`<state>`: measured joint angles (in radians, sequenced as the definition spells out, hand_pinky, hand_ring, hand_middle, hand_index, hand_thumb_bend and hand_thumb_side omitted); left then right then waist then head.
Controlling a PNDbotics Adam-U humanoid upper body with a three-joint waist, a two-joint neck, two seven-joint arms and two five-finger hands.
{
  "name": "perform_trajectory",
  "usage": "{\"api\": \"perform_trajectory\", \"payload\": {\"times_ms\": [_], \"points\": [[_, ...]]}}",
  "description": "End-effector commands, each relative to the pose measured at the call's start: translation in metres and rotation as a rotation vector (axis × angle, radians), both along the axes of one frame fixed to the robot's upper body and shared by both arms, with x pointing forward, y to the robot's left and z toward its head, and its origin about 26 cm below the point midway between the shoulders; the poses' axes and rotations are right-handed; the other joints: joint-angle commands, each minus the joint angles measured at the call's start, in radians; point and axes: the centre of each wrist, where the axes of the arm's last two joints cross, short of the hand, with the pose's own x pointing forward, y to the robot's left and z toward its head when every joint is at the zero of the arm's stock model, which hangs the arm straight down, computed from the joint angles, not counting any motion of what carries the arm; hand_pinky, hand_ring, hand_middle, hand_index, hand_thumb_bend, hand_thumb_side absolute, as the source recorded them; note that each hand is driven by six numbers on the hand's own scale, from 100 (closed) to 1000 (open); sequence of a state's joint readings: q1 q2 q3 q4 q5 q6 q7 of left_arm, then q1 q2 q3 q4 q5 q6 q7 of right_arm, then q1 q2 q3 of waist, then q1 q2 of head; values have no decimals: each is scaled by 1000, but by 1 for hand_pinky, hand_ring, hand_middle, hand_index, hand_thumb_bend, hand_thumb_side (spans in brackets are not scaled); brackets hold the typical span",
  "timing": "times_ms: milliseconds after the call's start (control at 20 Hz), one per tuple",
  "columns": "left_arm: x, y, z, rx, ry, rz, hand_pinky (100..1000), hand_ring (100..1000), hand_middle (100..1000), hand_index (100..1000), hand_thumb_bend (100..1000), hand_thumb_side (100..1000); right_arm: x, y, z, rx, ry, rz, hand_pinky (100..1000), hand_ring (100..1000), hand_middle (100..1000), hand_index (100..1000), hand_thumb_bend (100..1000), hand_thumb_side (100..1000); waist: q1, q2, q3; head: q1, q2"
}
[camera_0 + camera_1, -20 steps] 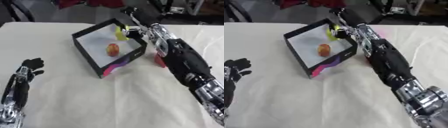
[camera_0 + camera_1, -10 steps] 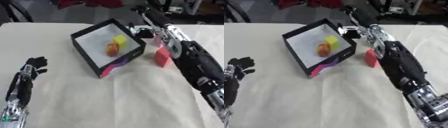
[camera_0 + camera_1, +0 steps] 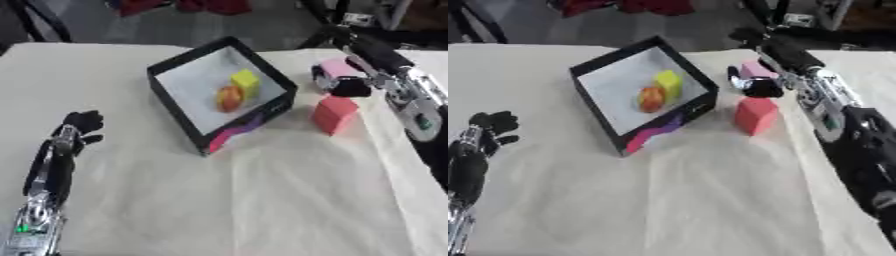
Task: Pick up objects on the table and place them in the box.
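Note:
The black box (image 3: 178,64) with a white floor stands at the table's middle back. A yellow block (image 3: 246,79) and an orange round fruit (image 3: 229,98) lie inside it. Right of the box a red block (image 3: 332,114) rests on the cloth. Behind that, a pink block (image 3: 754,69) sits with my right hand (image 3: 348,88) above the table, partly hiding it from view. My left hand (image 3: 80,123) rests at the left, fingers extended, holding nothing.
A cream cloth (image 3: 262,200) covers the table. Dark stands and red cloth lie beyond the far edge (image 3: 201,6). My right forearm (image 3: 833,115) stretches along the table's right side.
My right hand left the yellow block in the box beside the fruit, then swung right toward the pink block. The view has also shifted.

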<state>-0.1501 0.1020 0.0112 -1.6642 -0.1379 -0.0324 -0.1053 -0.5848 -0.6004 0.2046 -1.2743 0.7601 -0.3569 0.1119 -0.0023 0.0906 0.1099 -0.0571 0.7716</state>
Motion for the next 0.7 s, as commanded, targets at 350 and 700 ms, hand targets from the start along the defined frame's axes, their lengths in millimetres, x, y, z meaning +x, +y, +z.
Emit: {"api": "perform_trajectory", "payload": {"times_ms": [350, 700], "points": [[0, 7, 7, 28, -22, 12, 786, 808, 735, 816, 139, 1000, -44, -31, 24, -57, 86, -9, 933, 958, 1000, 1000, 156, 533, -13, 1, 1, 13, -2], [0, 7, 7, 27, -22, 12, 787, 808, 735, 816, 138, 1000, -46, -40, 18, -17, 216, -70, 926, 943, 1000, 1000, 106, 605, -13, 1, 0, 15, -2]]}}
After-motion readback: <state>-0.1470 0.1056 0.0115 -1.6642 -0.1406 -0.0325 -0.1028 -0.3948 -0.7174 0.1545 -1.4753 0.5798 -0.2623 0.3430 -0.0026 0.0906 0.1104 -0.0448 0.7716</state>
